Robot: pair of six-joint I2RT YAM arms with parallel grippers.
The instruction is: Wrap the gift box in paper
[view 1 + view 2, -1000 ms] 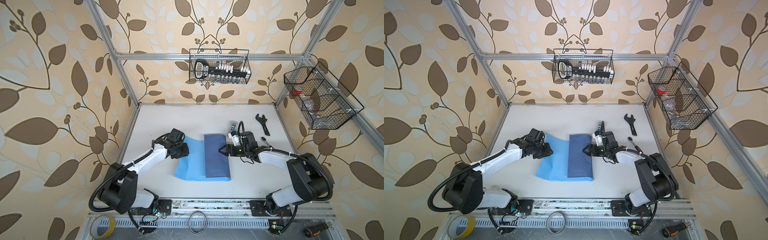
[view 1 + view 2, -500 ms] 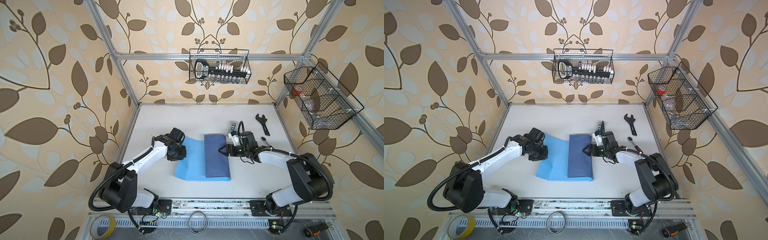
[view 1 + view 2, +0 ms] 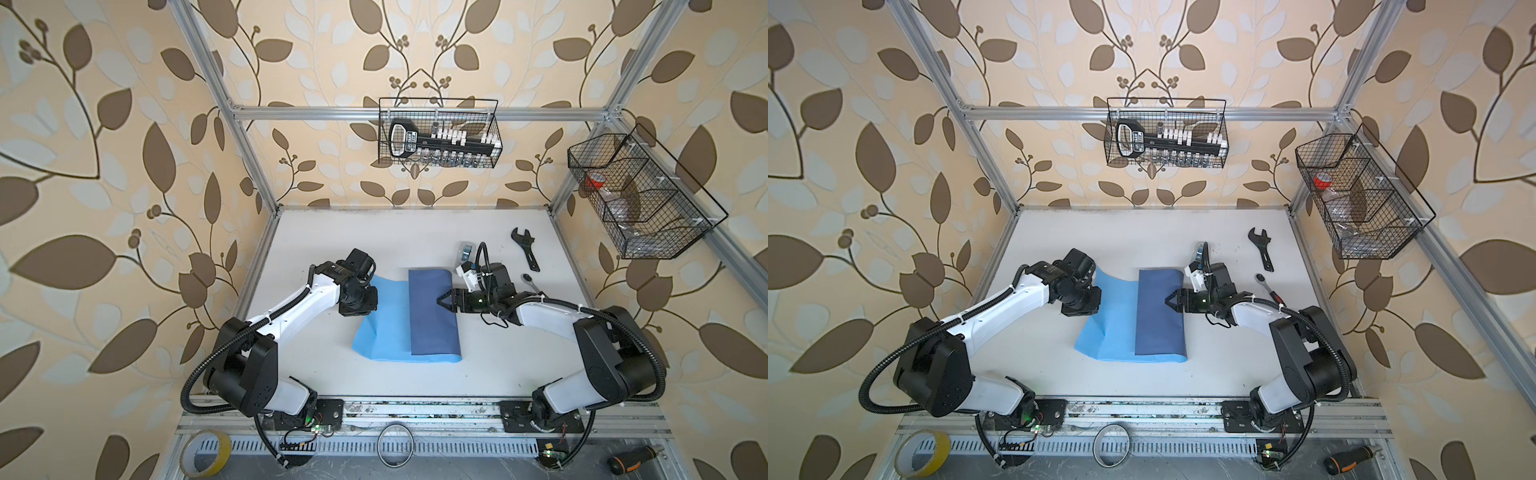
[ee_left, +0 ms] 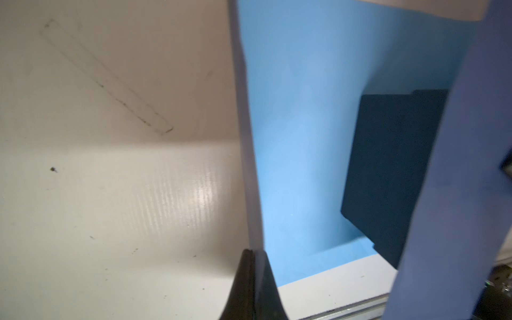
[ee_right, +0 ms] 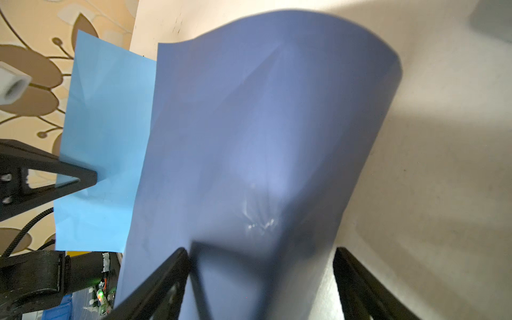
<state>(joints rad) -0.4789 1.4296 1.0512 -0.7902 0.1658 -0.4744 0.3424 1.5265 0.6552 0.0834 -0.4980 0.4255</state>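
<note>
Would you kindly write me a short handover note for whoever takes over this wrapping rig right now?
Left gripper: shut, pinching the raised left edge of the large thin sheet of paper, light blue face up.
Right gripper: open, jaws wide at the right side of the darker slate-blue flap.
Matte black gift box: sits on the sheet under that flap, hidden in both top views.
Done: right side folded over the box.
To do: fold the left side over, close both ends, secure.
</note>
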